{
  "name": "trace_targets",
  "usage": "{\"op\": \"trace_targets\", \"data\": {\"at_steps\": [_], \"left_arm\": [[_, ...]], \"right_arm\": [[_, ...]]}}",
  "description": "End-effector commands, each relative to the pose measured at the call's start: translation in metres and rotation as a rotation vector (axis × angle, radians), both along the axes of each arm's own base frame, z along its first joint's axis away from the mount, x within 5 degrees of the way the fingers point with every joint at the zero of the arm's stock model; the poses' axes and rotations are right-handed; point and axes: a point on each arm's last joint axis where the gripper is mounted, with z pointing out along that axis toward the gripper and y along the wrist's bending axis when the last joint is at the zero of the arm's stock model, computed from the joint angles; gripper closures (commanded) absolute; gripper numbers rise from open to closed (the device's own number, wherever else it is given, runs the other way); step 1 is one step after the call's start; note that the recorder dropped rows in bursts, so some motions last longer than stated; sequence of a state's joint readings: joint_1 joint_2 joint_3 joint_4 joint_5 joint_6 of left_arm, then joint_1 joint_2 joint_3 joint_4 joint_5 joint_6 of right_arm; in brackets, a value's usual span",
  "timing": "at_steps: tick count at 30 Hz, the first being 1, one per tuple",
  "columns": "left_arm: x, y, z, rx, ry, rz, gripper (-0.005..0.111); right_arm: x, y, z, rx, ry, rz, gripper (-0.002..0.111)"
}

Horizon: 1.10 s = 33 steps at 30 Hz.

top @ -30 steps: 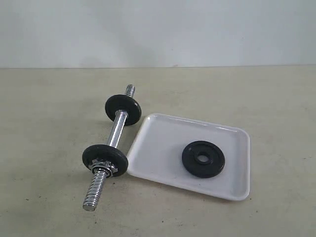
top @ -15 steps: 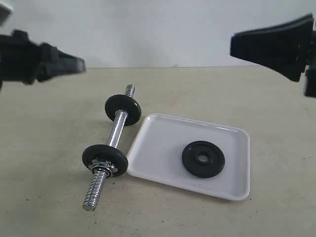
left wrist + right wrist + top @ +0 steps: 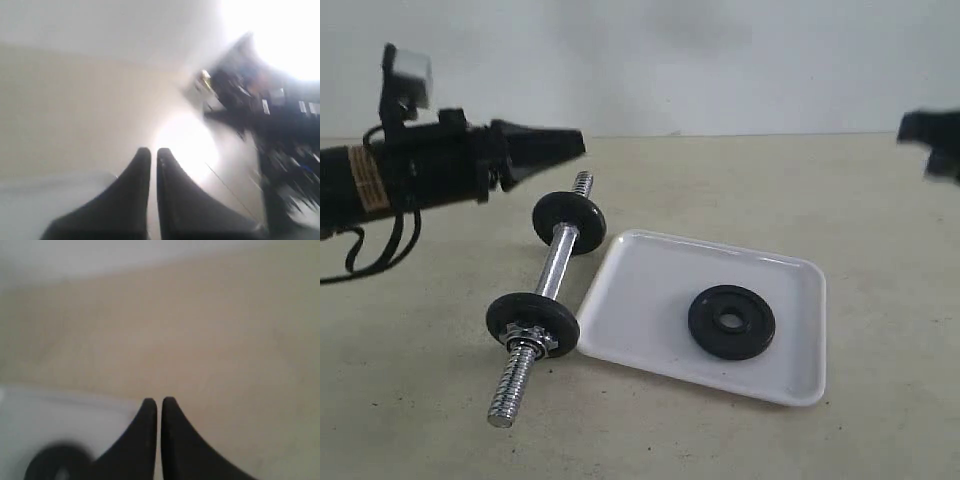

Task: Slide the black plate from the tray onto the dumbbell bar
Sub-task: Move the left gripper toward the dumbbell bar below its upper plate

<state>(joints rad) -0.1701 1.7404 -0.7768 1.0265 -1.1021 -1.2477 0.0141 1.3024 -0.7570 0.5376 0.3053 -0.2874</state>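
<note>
While the matte black round plate point(image 3: 731, 322) lies in the glossy white rectangular tray point(image 3: 640, 300), the left gripper point(image 3: 578, 143) and right gripper point(image 3: 159, 400) hover closed, seemingly empty.

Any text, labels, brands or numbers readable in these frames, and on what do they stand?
Small orange-tan sticker on the black left arm: dark print, too small to read.
Matte black round plate, glossy white tray, chrome dumbbell bar: no markings visible.
Nothing else is legible; both wrist views are blurred.
</note>
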Motion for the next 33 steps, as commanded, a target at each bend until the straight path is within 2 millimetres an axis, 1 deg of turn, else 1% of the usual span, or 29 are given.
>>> {"op": "trace_targets", "data": {"at_steps": [1, 3, 4, 5, 6, 7, 8, 10, 11, 12, 13, 15, 17, 21, 25, 27, 28, 29, 30, 31, 32, 33], "left_arm": [[0.026, 0.025, 0.022, 0.098, -0.071, 0.406, 0.102], [0.031, 0.034, 0.023, 0.278, -0.081, 0.486, 0.102], [0.033, 0.039, 0.022, 0.396, -0.079, 0.516, 0.102], [0.033, 0.044, 0.02, 0.513, -0.057, 0.538, 0.102], [0.033, 0.05, 0.015, 0.628, -0.02, 0.554, 0.102], [0.032, 0.055, 0.01, 0.716, 0.016, 0.562, 0.102], [0.03, 0.061, 0.004, 0.815, 0.064, 0.565, 0.102], [0.025, 0.069, -0.007, 0.959, 0.15, 0.561, 0.102], [0.022, 0.074, -0.011, 1.011, 0.202, 0.565, 0.102], [0.019, 0.078, -0.014, 1.057, 0.25, 0.571, 0.102], [0.017, 0.08, -0.016, 1.087, 0.285, 0.576, 0.102], [0.015, 0.082, -0.018, 1.108, 0.31, 0.579, 0.102], [0.016, 0.081, -0.017, 1.098, 0.298, 0.577, 0.102], [0.021, 0.076, -0.013, 1.036, 0.227, 0.568, 0.102], [0.027, 0.068, -0.006, 0.938, 0.137, 0.56, 0.102], [0.028, 0.065, -0.004, 0.873, 0.131, 0.575, 0.102], [0.029, 0.064, -0.003, 0.843, 0.136, 0.584, 0.102], [0.03, 0.063, -0.002, 0.809, 0.133, 0.589, 0.102], [0.031, 0.061, -0.002, 0.792, 0.122, 0.585, 0.102], [0.033, 0.059, -0.003, 0.78, 0.107, 0.574, 0.102], [0.034, 0.058, -0.005, 0.772, 0.093, 0.562, 0.102], [0.036, 0.057, -0.008, 0.768, 0.087, 0.553, 0.102]], "right_arm": [[-0.015, 0.05, -0.041, 0.216, 0.392, 0.379, 0.109], [-0.024, 0.078, -0.04, 0.339, 0.402, 0.621, 0.109], [-0.029, 0.093, -0.033, 0.429, 0.35, 0.777, 0.109], [-0.035, 0.107, -0.023, 0.522, 0.244, 0.945, 0.109], [-0.039, 0.119, -0.01, 0.602, 0.086, 1.081, 0.109], [-0.036, 0.125, -0.001, 0.613, -0.085, 1.112, 0.109], [-0.036, 0.134, 0.012, 0.656, -0.216, 1.11, 0.109], [-0.041, 0.143, 0.025, 0.595, -0.376, 1.191, 0.109], [-0.04, 0.148, 0.038, 0.512, -0.511, 1.263, 0.109], [-0.039, 0.151, 0.046, 0.438, -0.624, 1.314, 0.109], [-0.037, 0.153, 0.052, 0.375, -0.683, 1.323, 0.109], [-0.019, 0.153, 0.061, 0.206, -0.748, 1.245, 0.109], [-0.001, 0.15, 0.068, 0.089, -0.73, 1.11, 0.109], [0.022, 0.139, 0.074, -0.001, -0.645, 0.865, 0.109], [0.031, 0.131, 0.071, -0.086, -0.609, 0.749, 0.109], [0.033, 0.13, 0.069, -0.1, -0.6, 0.738, 0.106], [0.034, 0.13, 0.067, -0.112, -0.601, 0.744, 0.103], [0.035, 0.13, 0.065, -0.126, -0.6, 0.744, 0.095], [0.037, 0.129, 0.064, -0.136, -0.59, 0.73, 0.082], [0.04, 0.128, 0.061, -0.149, -0.577, 0.713, 0.064], [0.042, 0.127, 0.059, -0.155, -0.562, 0.692, 0.04], [0.045, 0.125, 0.056, -0.151, -0.537, 0.655, 0.013]]}}
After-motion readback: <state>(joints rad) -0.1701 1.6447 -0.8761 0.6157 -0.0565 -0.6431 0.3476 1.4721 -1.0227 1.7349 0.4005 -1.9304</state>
